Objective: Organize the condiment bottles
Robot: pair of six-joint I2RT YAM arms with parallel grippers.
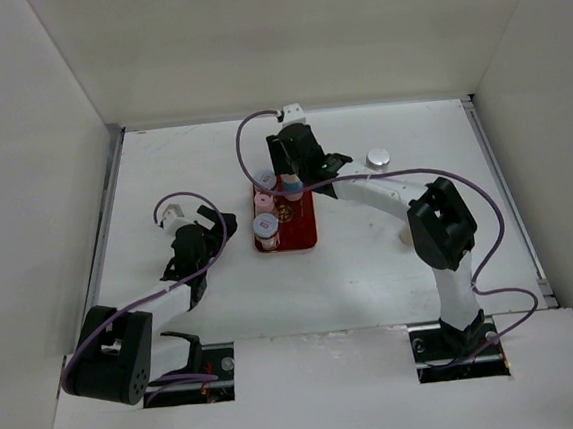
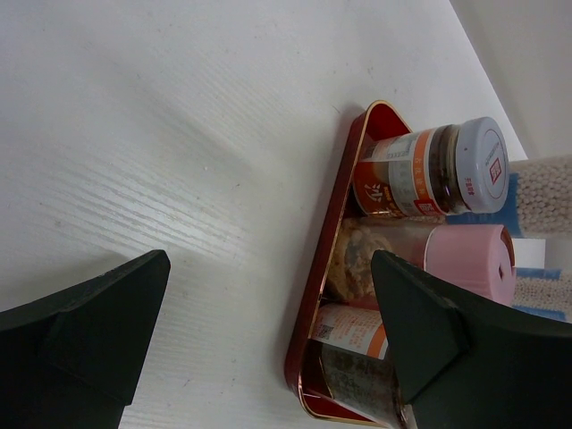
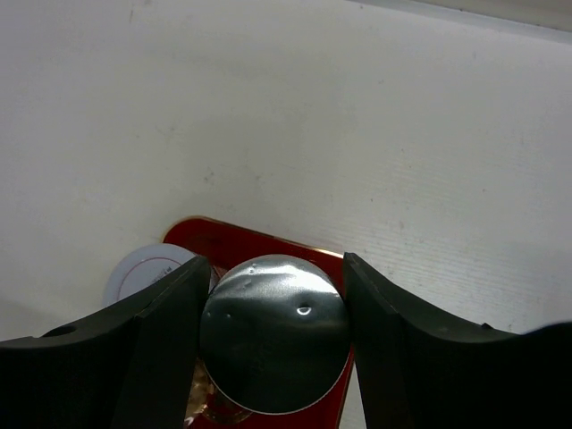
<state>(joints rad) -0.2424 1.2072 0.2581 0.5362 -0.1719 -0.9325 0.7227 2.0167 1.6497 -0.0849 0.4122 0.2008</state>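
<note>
Right claw point(image 3: 274, 268) clamps a silver-capped bottle point(image 3: 273, 332) by its cap, over the far end of the tray point(image 1: 304, 229). Cannot tell whether its base is seated. Left claw point(image 2: 268, 259) is wide and empty, low over the tabletop point(image 1: 211, 151) just left of the tray.

On the tray's left side: white-lid jar point(image 2: 483, 165), pink-lid jar point(image 2: 469, 264), and a third with its lid hidden. A pale-capped jar point(image 1: 378, 158) and a beige container stand well right of the tray.

Judgement: mostly done. Left to do: release this bottle, fetch the two containers on the right.
</note>
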